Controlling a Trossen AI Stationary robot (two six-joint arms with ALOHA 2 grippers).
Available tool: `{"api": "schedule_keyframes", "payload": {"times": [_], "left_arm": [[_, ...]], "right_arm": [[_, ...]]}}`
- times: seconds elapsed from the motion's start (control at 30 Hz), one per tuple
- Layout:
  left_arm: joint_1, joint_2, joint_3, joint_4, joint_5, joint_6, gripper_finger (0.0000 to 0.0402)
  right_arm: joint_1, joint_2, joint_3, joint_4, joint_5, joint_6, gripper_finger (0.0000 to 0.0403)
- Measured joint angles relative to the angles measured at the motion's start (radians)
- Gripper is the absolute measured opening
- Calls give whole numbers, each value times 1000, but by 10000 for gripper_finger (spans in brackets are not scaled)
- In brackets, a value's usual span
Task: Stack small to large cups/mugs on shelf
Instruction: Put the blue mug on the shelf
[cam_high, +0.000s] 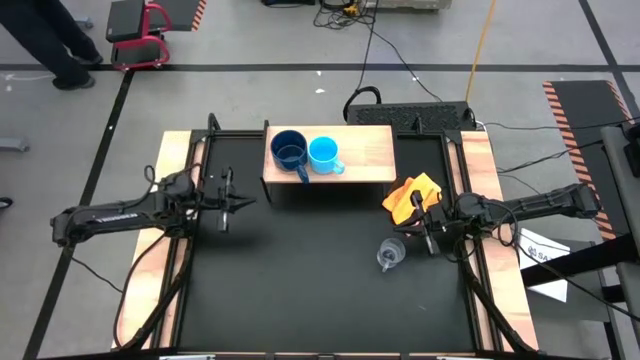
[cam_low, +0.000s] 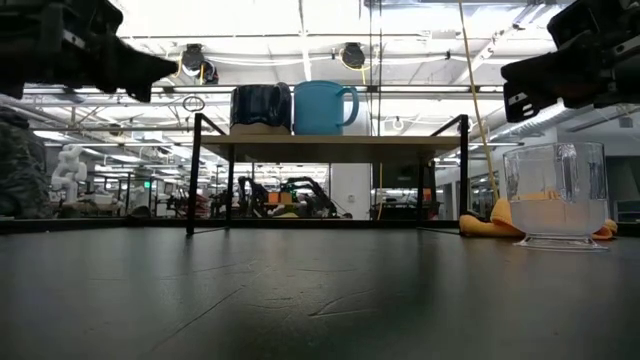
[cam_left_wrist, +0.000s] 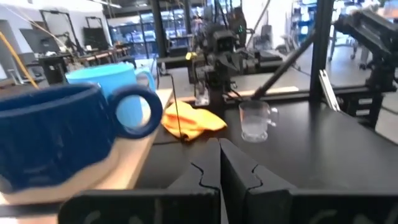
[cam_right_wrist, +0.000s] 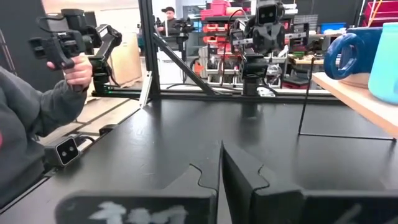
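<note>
Two mugs already stand on the shelf (cam_high: 370, 150): the navy mug (cam_high: 289, 150) and the sky-blue mug (cam_high: 324, 153), side by side and touching or nearly so. The glass cup (cam_high: 390, 254) is not yet up there; it stands upright on the black bench (cam_high: 300, 290), near the orange cloth (cam_high: 414, 196) and just in front of your right hand (cam_high: 428, 232).

Both hands are closed and empty. The left hand (cam_high: 240, 201) hangs over the bench in front of the shelf's left end, and can wait there.

The step in hand looks like fetching the glass, and the right hand is the natural choice. Open it fully before you descend; shut as it is, it would knock the cup over. The glass is light and slick, so come in level and close on the rim wall or the handle, not across the round body. The handle's heading is hard to read from above; check it in the left wrist view first.

Lift straight up, clear of the cloth. Approach the shelf from its front edge, high enough to pass over the board, and lower gently.
</note>
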Motion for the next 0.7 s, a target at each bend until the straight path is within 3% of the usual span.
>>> {"api": "schedule_keyframes", "payload": {"times": [0.27,0.47,0.7], "left_arm": [[0,0,-79,34,31,26,1],[0,0,-124,43,53,44,1],[0,0,-142,17,52,74,2]], "right_arm": [[0,5,0,10,4,-21,9],[0,32,0,6,152,-15,9],[0,86,0,31,153,-15,9]]}}
